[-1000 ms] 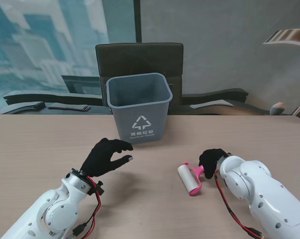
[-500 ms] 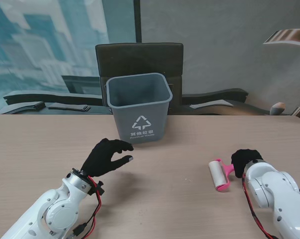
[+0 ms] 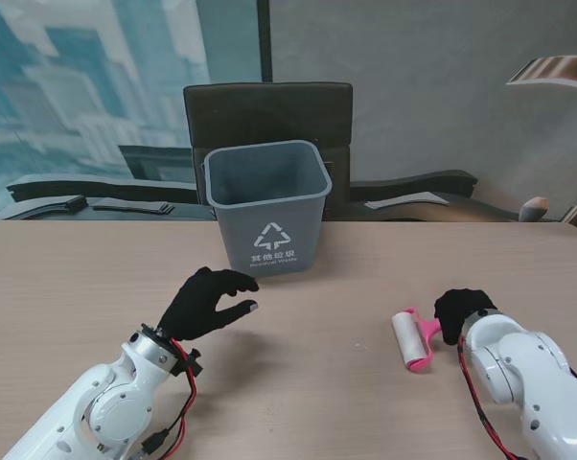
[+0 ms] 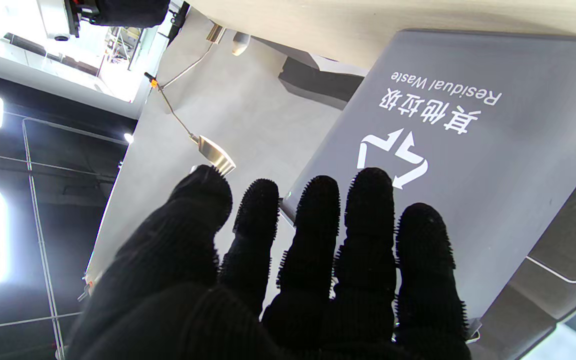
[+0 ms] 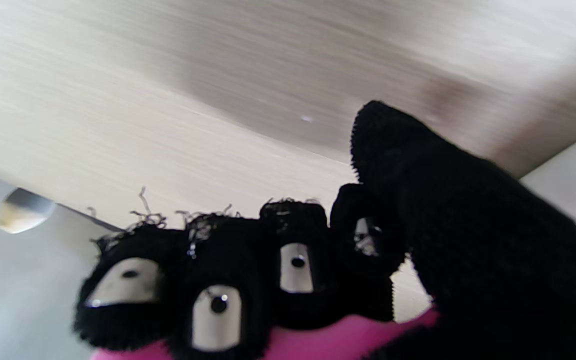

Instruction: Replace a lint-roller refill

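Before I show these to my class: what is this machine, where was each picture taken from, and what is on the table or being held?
It is a robot with two white arms ending in black-gloved five-finger hands. The wide picture looks down from its stand. The other two come from wrist cameras and appear upside down. On the wooden table stands a grey waste bin marked "Residual Waste". The left hand hovers open, holding nothing. The right hand has its fingers closed on the pink handle of a lint roller.
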`<control>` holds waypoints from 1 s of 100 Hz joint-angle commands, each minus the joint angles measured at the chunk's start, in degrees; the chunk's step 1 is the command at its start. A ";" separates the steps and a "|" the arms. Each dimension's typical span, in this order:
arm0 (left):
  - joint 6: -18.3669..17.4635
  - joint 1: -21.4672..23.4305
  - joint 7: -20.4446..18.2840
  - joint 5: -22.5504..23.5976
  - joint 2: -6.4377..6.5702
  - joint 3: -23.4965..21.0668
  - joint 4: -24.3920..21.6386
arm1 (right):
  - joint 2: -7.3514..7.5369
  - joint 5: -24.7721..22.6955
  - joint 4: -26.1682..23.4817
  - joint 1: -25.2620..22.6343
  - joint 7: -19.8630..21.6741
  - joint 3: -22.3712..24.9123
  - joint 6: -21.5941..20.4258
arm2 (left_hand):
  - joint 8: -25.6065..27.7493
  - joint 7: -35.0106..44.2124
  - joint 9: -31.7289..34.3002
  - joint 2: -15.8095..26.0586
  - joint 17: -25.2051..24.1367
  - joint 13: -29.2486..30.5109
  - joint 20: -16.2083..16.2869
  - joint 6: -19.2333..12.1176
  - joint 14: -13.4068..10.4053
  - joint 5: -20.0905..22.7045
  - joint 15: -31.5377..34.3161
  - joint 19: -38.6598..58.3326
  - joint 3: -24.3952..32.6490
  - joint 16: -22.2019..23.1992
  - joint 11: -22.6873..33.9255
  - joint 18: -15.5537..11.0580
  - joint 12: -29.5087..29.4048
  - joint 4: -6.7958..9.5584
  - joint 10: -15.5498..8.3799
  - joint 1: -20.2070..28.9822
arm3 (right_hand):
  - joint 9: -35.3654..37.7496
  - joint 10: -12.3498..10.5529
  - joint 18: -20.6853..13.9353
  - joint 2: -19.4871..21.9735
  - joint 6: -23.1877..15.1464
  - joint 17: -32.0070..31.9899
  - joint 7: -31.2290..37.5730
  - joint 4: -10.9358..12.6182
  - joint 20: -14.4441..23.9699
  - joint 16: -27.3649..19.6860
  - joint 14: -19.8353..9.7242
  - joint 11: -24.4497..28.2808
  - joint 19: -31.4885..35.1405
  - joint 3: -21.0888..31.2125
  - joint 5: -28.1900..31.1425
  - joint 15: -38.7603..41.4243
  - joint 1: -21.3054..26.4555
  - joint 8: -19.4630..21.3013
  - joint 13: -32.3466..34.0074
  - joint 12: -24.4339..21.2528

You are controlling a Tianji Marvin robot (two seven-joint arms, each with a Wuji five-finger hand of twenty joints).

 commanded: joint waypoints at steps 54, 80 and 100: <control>-0.17 -0.01 -0.68 -0.17 -0.11 0.38 0.17 | -0.53 11.41 -1.20 5.17 1.22 -11.77 -4.78 | -0.69 0.66 0.72 -0.85 -0.03 0.81 1.09 -0.85 -0.68 -0.02 1.61 1.34 0.70 0.61 0.77 -0.21 1.31 1.04 -1.33 1.58 | 2.08 6.07 -10.68 1.14 1.73 4.30 -0.78 -2.31 1.84 1.69 -20.84 2.28 16.25 1.30 0.43 11.84 -0.35 1.13 -1.04 0.29; 0.16 -0.26 -1.34 -0.81 -0.09 0.71 0.33 | -2.18 19.41 -0.56 5.57 -6.84 -9.28 0.15 | -0.57 0.73 0.79 -0.90 -0.04 0.85 1.08 -0.97 -0.64 0.15 1.63 1.34 0.67 0.61 0.78 -0.23 1.31 1.02 -1.34 1.66 | 2.31 5.84 -10.67 1.10 1.57 4.30 -0.93 -2.34 1.82 1.67 -20.87 2.14 16.26 1.62 0.53 11.96 -0.59 1.10 -1.06 0.14; 0.16 -0.22 -1.45 -0.72 -0.05 0.63 0.27 | -3.72 23.01 4.53 8.19 -14.93 -8.89 6.59 | -0.54 0.76 0.74 -0.95 -0.08 0.75 1.08 -0.94 -0.62 0.13 1.61 1.34 0.61 0.61 0.73 -0.23 1.29 1.03 -1.19 1.67 | 1.56 6.46 -8.30 0.93 2.12 3.85 -1.01 -2.47 0.74 0.05 -19.36 1.56 14.48 2.00 0.47 11.38 -0.25 1.12 -1.01 -0.35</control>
